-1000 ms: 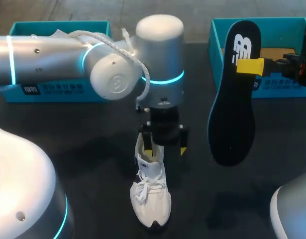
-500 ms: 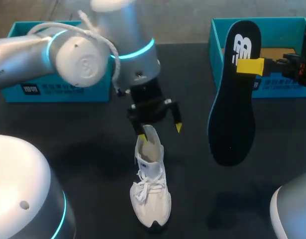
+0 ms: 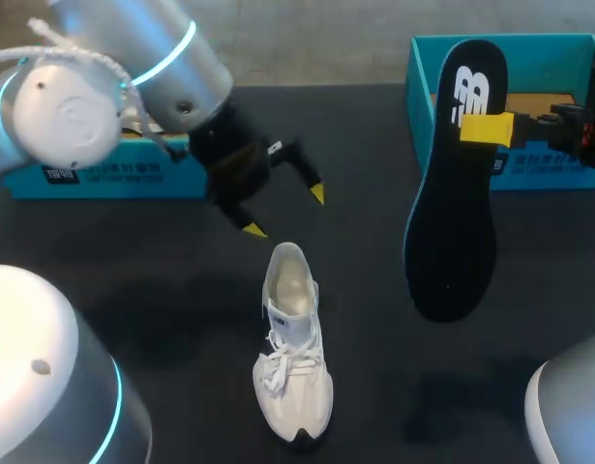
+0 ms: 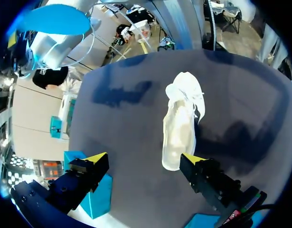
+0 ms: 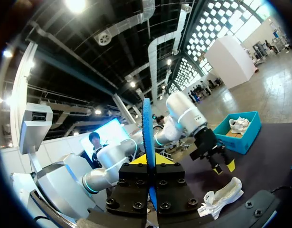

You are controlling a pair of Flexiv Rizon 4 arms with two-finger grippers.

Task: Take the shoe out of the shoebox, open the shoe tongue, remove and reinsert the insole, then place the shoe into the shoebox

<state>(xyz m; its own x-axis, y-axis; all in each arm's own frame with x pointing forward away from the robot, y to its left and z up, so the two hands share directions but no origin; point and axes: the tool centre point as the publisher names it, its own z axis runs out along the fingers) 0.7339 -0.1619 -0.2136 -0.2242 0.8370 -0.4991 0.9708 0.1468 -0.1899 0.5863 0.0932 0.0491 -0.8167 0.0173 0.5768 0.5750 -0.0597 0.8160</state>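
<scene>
A white shoe (image 3: 292, 343) lies on the dark table (image 3: 374, 174), heel toward the back, its mouth open. My left gripper (image 3: 282, 211) hangs open just behind and left of the heel, holding nothing; its wrist view shows the shoe (image 4: 181, 121) ahead of the left gripper (image 4: 145, 160), between the spread tips. My right gripper (image 3: 486, 128) is shut on a black insole (image 3: 457, 184) with a blue edge, held upright above the table's right side. The right wrist view shows the insole (image 5: 146, 128) edge-on, clamped in the right gripper (image 5: 148, 166), with the shoe (image 5: 221, 198) below on the table.
A teal shoebox (image 3: 544, 53) stands at the back right, partly behind the insole. A second teal box (image 3: 45, 179) stands at the back left behind my left arm. Bare table surrounds the shoe.
My left gripper has risen off the shoe's heel and swung back and to the left, staying wide open. The shoe stays put. The right arm and insole have not moved.
</scene>
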